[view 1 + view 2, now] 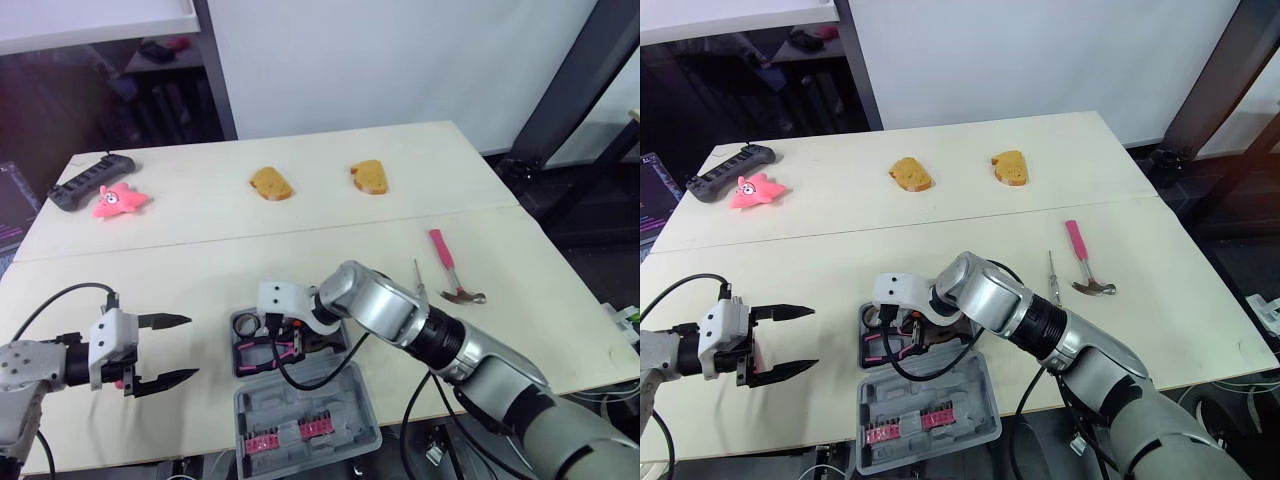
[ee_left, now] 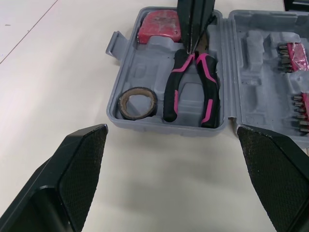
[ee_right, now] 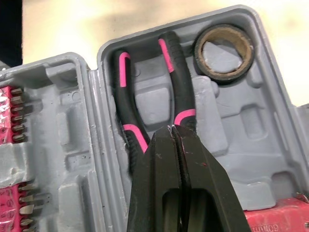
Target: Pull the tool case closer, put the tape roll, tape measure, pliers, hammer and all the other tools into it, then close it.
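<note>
My right arm bends across in front of me, wrist over the open case (image 2: 164,126). My right gripper (image 3: 175,131) has its fingers pressed together, tips at the head of the pliers (image 3: 176,72); whether they pinch it I cannot tell. The pliers lie in the case, long axis running out from those tips, handles pointing toward my left gripper (image 1: 192,347), which hovers spread wide beside the case. The tape roll (image 2: 137,115) sits by the handle ends. The hammer (image 1: 447,262) lies well apart.
</note>
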Robot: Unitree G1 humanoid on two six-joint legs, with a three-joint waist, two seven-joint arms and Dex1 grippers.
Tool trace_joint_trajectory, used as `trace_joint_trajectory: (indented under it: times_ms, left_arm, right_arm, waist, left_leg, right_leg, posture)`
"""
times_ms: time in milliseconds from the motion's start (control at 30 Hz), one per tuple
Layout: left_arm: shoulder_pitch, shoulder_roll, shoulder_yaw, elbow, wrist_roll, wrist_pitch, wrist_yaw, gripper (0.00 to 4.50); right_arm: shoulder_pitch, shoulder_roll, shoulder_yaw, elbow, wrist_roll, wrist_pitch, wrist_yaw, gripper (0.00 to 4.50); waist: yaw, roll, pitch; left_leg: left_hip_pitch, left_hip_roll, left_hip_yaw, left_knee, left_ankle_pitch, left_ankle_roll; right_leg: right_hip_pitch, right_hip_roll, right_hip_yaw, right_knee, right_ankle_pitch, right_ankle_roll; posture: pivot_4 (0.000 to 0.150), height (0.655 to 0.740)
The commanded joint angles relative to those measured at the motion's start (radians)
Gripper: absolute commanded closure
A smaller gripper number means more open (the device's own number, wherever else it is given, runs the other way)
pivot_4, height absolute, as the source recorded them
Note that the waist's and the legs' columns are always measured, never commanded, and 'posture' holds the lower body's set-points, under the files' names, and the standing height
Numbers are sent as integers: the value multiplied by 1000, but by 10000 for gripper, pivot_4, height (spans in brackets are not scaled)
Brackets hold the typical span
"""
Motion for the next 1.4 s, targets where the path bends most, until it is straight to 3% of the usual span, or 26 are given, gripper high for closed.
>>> trace_joint_trajectory:
  times_ms: [33, 367, 667, 833, 967, 1133, 1300, 1400]
  left_arm:
    - [5, 4, 5, -10, 0, -3, -2, 0]
    - [7, 1, 0, -22, 0, 1, 4, 0]
    - [3, 4, -2, -25, -2, 6, 5, 0]
    - [2, 4, -3, -29, -1, 7, 6, 0]
    - [3, 3, -5, -32, -2, 10, 5, 0]
    - [4, -1, -9, -35, -2, 13, 7, 0]
    - [7, 2, -11, -33, -4, 13, 7, 0]
    - [7, 2, -11, -32, -5, 14, 5, 0]
  right_arm:
    - [9, -1, 1, 5, -13, -13, -4, 44630]
    - [129, -8, 46, 148, -88, -102, -41, 44630]
    - [204, 4, 52, 273, -160, -172, -56, 44630]
    - [231, -7, 69, 282, -173, -169, -43, 44630]
    - [222, 27, -18, 245, -145, -216, -68, 44630]
    - [291, 33, -168, 6, -55, -421, -32, 44630]
    - [386, -13, -193, -123, -27, -436, -6, 44630]
    - [395, -9, -195, -99, -38, -438, -22, 44630]
  waist:
    - [0, 0, 0]
    - [-2, -1, -2]
    - [-1, -6, -16]
    - [0, -2, -29]
    - [2, -3, -32]
    - [0, -6, -28]
    - [0, -6, -18]
    - [1, -6, -17]
  left_leg:
    - [0, 0, 0, 0, 0, 0]
    - [3, 0, 0, 0, 0, 0]
    - [35, 3, 1, -15, 0, 0]
    - [36, 3, -1, -17, 0, 0]
    - [36, 3, -1, -17, 0, 0]
    - [34, 3, -2, -17, 0, 0]
    - [16, 3, -2, -15, 0, 0]
    - [16, 3, -1, -15, 0, -1]
  right_leg:
    - [0, 0, 0, 0, 0, 0]
    - [3, 1, 0, 0, 0, 0]
    - [27, 4, 1, -2, -7, -10]
    - [29, 4, 0, -2, -11, -10]
    - [29, 4, 0, -2, -11, -9]
    - [27, 5, 0, -2, -11, -9]
    - [9, 4, 0, 1, -9, -6]
    - [8, 3, 0, 0, -9, -6]
  posture:
    - [1500, 7400]
    - [1500, 7400]
    - [1500, 7400]
    - [1500, 7400]
    - [1500, 7400]
    - [1500, 7400]
    - [1500, 7400]
    - [1500, 7400]
